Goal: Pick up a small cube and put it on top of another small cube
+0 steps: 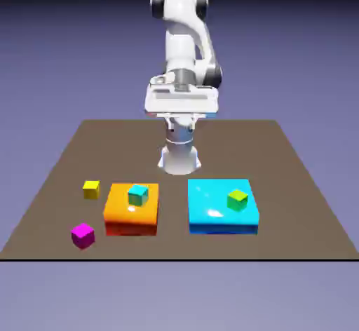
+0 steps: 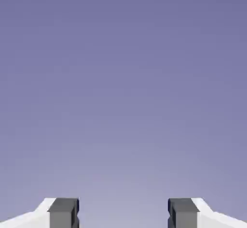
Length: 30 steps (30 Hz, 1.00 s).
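The small yellow cube [image 1: 91, 189] sits on the brown table, toward the exterior view's left and just left of the flat orange block [image 1: 131, 214]. The tiny teal cube [image 1: 138, 195] rests on top of that orange block. My gripper [image 1: 181, 112] is held high above the table's far half, well behind and above both cubes. In the hand view the gripper [image 2: 123, 213] is open, its grey fingertips [image 2: 63, 212] wide apart with only the blue-violet backdrop between them. No cube shows in the hand view.
A flat cyan block [image 1: 210, 210] lies to the exterior view's right of the orange one, with a lime-green cube [image 1: 238, 199] on it. A magenta cube [image 1: 83, 235] stands near the table's front left edge [image 1: 42, 256].
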Each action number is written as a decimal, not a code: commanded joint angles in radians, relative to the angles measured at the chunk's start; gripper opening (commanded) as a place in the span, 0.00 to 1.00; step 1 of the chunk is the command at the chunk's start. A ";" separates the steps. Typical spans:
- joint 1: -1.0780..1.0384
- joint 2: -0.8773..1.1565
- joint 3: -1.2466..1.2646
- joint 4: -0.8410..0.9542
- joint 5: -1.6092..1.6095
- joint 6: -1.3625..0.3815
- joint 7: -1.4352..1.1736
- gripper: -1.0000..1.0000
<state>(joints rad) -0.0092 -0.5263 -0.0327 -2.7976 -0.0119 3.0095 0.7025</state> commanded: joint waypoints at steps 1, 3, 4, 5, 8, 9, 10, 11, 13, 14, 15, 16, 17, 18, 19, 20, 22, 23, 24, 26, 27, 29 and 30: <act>-0.018 0.036 -0.027 0.010 -0.010 -0.023 -0.032 0.50; -0.053 0.109 -0.081 0.031 -0.030 -0.068 -0.096 0.50; -0.070 0.145 -0.108 0.041 -0.039 -0.091 -0.128 0.50; -0.088 0.181 -0.136 0.051 -0.049 -0.114 -0.160 0.50; -0.141 0.290 -0.217 0.082 -0.079 -0.182 -0.255 0.50; -0.158 0.326 -0.244 0.092 -0.089 -0.205 -0.287 0.50; -0.176 0.362 -0.271 0.103 -0.099 -0.228 -0.319 0.50; -0.193 0.399 -0.298 0.113 -0.108 -0.250 -0.351 0.50; -0.228 0.471 -0.352 0.133 -0.128 -0.296 -0.415 0.50; -0.246 0.507 -0.379 0.144 -0.138 -0.319 -0.447 0.50; -0.263 0.544 -0.406 0.154 -0.148 -0.341 -0.479 0.50; -0.281 0.580 -0.434 0.164 -0.158 -0.364 -0.510 0.50; -0.299 0.616 -0.461 0.174 -0.168 -0.387 -0.542 0.50; -0.316 0.652 -0.488 0.185 -0.177 -0.410 -0.574 0.50; -0.334 0.689 -0.515 0.195 -0.187 -0.433 -0.606 0.50; -0.339 0.700 -0.523 0.198 -0.190 -0.440 -0.616 0.50; -0.358 0.736 -0.504 0.199 -0.173 -0.405 -0.627 0.50; -0.377 0.772 -0.484 0.200 -0.155 -0.371 -0.639 0.50; -0.396 0.808 -0.465 0.202 -0.137 -0.337 -0.650 0.50; -0.434 0.881 -0.426 0.204 -0.101 -0.268 -0.673 0.50; -0.451 0.914 -0.408 0.205 -0.085 -0.237 -0.683 0.50; -0.451 0.914 -0.408 0.205 -0.085 -0.237 -0.683 0.00; -0.432 0.878 -0.427 0.204 -0.103 -0.271 -0.672 0.00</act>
<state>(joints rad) -0.4413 0.3517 -0.4600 -2.5937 -0.1144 2.7380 0.0306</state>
